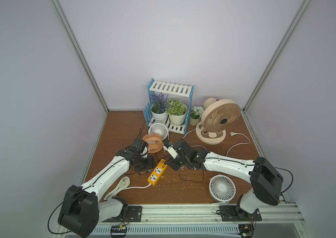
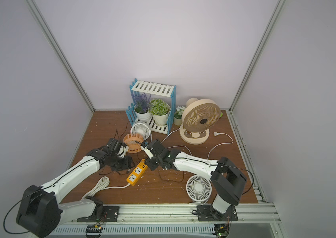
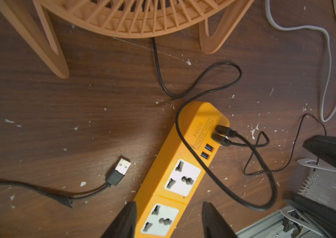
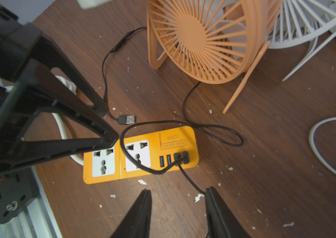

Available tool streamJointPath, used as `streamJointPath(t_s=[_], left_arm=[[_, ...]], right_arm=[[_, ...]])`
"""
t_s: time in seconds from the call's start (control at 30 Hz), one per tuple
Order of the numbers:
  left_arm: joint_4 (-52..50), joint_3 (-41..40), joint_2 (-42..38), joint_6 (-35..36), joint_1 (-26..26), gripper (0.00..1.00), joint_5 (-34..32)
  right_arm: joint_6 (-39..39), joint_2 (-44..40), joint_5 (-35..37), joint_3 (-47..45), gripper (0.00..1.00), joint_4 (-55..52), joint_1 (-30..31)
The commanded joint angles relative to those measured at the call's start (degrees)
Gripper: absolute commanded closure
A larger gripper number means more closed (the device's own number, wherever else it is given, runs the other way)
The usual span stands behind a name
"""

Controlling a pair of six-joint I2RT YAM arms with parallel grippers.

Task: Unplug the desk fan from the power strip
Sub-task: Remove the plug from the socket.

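The orange-yellow power strip [image 1: 157, 172] [image 2: 136, 173] lies on the wooden table, its thick white cord [image 1: 121, 185] coiled to the left. Two black USB plugs [image 3: 223, 135] [image 4: 180, 156] sit in its USB ports. One plug's cable loops over the strip and runs under the orange desk fan [image 1: 152, 142] [image 4: 200, 41]. A third USB plug [image 3: 120, 171] [image 4: 127, 119] lies loose beside the strip. My left gripper [image 3: 169, 218] is open, its fingers [image 4: 109, 140] either side of the strip's socket end. My right gripper [image 4: 178, 199] is open over bare wood near the USB end.
A small white fan [image 1: 158, 129] stands behind the orange one, another white fan [image 1: 222, 187] at the front right, and a large beige fan [image 1: 220, 117] with an unplugged white cord at the back right. A blue-white plant rack [image 1: 170, 107] stands at the back.
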Motion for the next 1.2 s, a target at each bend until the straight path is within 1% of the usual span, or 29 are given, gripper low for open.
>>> streamJointPath(t_s=[0.0,0.1,0.2,0.43,0.53,0.6,0.9,1.17], left_arm=[[-1.3,0.55,1.06,1.5,-0.41,0.46,1.4],[-1.55,0.66,2.03,2.2,-0.41,0.47,1.79],[-1.84,0.59,2.88,2.71,-0.41,0.47,1.75],[-1.44,0.06,4.49,2.99,-0.41,0.52,0.38],[-1.42,-0.02,5.88,3.2,-0.41,0.53,0.16],[-1.42,0.08,6.93,3.49,-0.41,0.54,0.32],[-0.84,0.02,9.21,3.87,-0.41,0.56,0.34],[0.16,0.04,10.79,4.13,-0.41,0.58,1.81]], right_arm=[[0.84,0.56,-2.96,-0.04,0.51,2.92,0.08],[2.43,3.07,-2.92,1.08,0.53,4.84,0.14],[3.47,3.97,-0.71,1.98,0.56,6.79,0.18],[1.41,4.86,1.77,3.21,0.73,4.56,0.17],[1.24,5.33,1.83,3.44,0.78,4.46,0.22],[1.39,5.63,1.78,3.67,0.79,4.58,0.25],[2.53,6.43,1.78,3.3,0.91,6.21,0.2],[2.14,6.13,1.72,3.29,0.98,6.23,0.25]])
